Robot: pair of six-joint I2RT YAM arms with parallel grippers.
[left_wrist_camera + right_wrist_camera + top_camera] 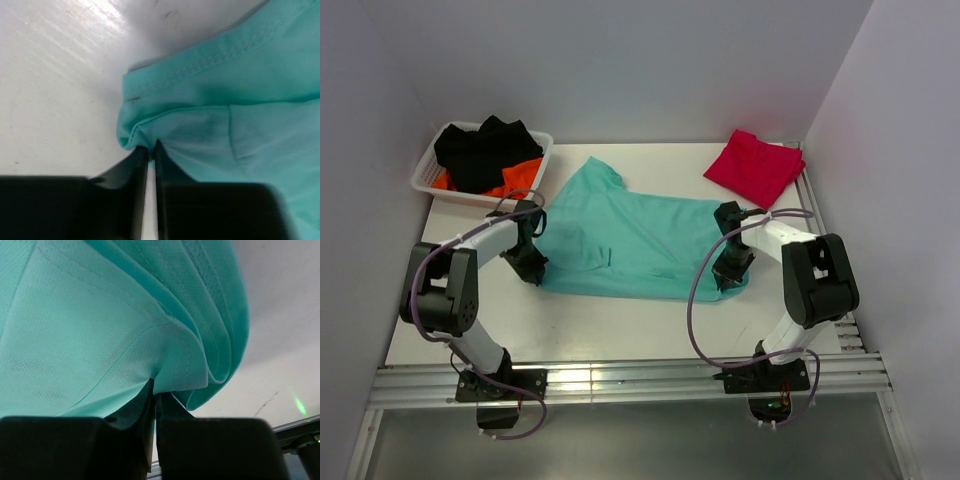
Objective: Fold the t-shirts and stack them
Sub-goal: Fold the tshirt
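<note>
White table (pixel 620 325) bears a soft teal t-shirt (pixel 620 235), hems double-stitched.

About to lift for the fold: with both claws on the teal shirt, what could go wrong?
The left claw pinches the teal t-shirt by only a small bunch of hem at its tips; it may slip on lifting.
The right claw grips bunched layers; one could drop and skew the fold.
The red t-shirt lies near the right arm; a wide swing might drag it.

The teal t-shirt (pixel 620 235) and crimson t-shirt (pixel 755 165) are plain, the basket (pixel 424 179) white.
</note>
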